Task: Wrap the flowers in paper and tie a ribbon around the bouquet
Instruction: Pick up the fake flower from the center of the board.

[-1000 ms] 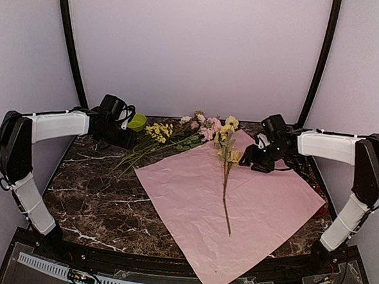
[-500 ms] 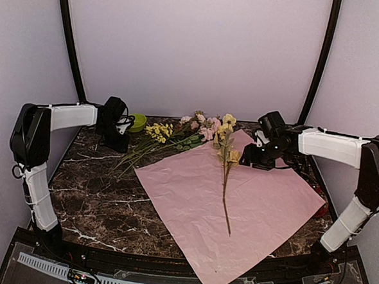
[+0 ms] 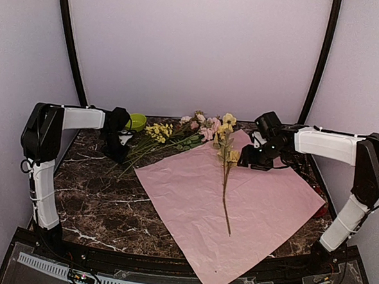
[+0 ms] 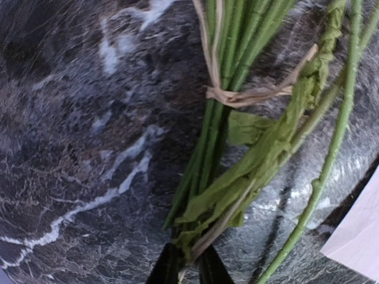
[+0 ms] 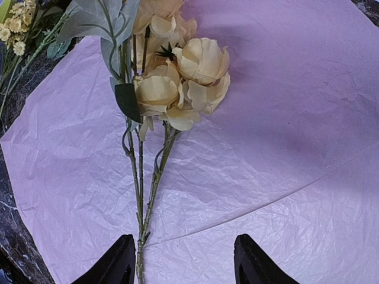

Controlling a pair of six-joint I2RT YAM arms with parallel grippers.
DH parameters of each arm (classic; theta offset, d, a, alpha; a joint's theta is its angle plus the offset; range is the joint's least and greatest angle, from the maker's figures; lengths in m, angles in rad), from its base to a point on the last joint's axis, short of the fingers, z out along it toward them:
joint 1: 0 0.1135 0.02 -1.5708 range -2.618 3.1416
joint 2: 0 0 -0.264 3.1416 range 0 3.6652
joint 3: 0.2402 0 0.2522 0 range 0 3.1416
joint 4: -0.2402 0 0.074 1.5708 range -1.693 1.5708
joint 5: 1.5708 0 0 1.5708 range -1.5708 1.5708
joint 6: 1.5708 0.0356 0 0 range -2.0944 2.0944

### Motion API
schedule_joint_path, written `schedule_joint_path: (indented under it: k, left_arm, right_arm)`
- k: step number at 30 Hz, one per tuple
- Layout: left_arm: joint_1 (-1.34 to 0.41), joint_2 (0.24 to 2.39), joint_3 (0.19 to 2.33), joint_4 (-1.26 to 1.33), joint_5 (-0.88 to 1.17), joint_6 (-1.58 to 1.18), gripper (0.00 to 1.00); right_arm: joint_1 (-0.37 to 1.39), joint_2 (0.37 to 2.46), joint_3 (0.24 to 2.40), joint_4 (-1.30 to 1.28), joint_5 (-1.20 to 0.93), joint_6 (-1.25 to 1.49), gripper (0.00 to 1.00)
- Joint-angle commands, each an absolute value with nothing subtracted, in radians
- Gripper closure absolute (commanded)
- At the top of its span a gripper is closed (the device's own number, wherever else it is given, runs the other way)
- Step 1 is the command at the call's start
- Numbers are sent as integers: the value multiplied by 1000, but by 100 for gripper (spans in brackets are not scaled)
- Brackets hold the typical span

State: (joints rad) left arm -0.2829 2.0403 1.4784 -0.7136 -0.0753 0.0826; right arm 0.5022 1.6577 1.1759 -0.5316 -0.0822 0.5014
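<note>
Top external: flowers (image 3: 167, 135), a light tied bunch, lie on the marble table (image 3: 89, 200) at back left, heads beside the far corner of the paper (image 3: 237, 196). A separate yellow spray (image 3: 226, 160) lies on the paper, with the left gripper (image 3: 117, 152) at the bunch's stem ends and the right gripper (image 3: 247, 160) beside the spray's heads. Left wrist: jaws drawn nearly together, apparently pinching the thin, bendy stem tips below the raffia tie (image 4: 237, 94); stems judged the safest hold, blooms being fragile. Right wrist: jaws wide apart and empty over the thin, crease-prone paper, spray stems between them.
</note>
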Motion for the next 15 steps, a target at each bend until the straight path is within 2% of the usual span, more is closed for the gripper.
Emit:
schedule_joint_path:
  k: [1,8,15]
  left_arm:
    - [-276,2041,1473,-744,-87,78,100]
    - [-277,1874,1480,-744,9,49,100]
    - [-306,1672,1370,-534,57,77,100]
  right_arm:
    - [513,1655,1190,-527,-88,491,43]
    - [515,1661,1199,-538,-79,483,43]
    - [522,1636,1216,-535,-50,474,42]
